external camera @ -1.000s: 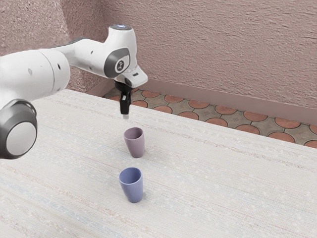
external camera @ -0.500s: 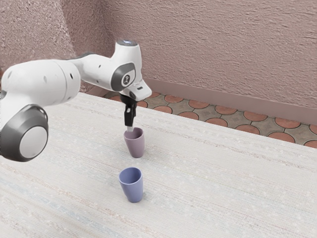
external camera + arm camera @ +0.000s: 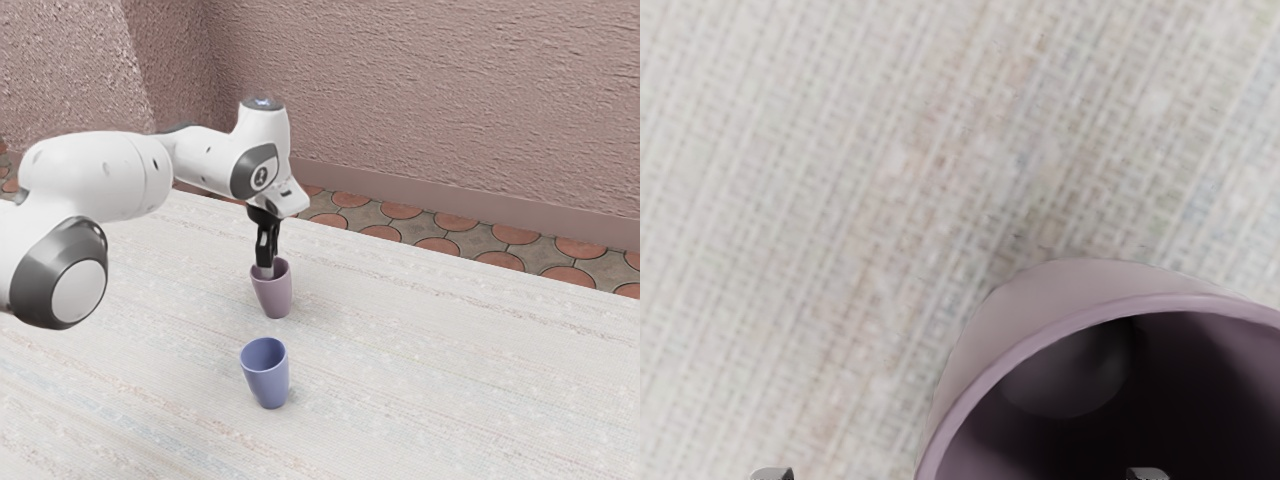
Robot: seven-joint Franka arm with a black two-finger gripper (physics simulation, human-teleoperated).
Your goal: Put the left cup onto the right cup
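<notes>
A mauve cup [image 3: 271, 290] stands upright on the table, farther from the camera. A blue-violet cup [image 3: 265, 373] stands upright nearer the front, apart from it. My gripper [image 3: 265, 262] points straight down at the mauve cup's rim on the side toward the exterior view's left. In the wrist view the mauve cup [image 3: 1040, 330] lies just under the hand, its dark inside showing. Two fingertips [image 3: 771, 472] show at the lower edge, spread wide: one outside the cup's wall, the other over its inside. The fingers are open and do not press the wall.
The pale woven table top [image 3: 450, 340] stretches wide to the exterior view's right of both cups. Beyond its far edge lie a tiled floor [image 3: 480, 240] and a rough pink wall [image 3: 450, 90].
My hand has come down and slightly toward the exterior view's right, from well above the mauve cup to its rim. Neither cup has moved.
</notes>
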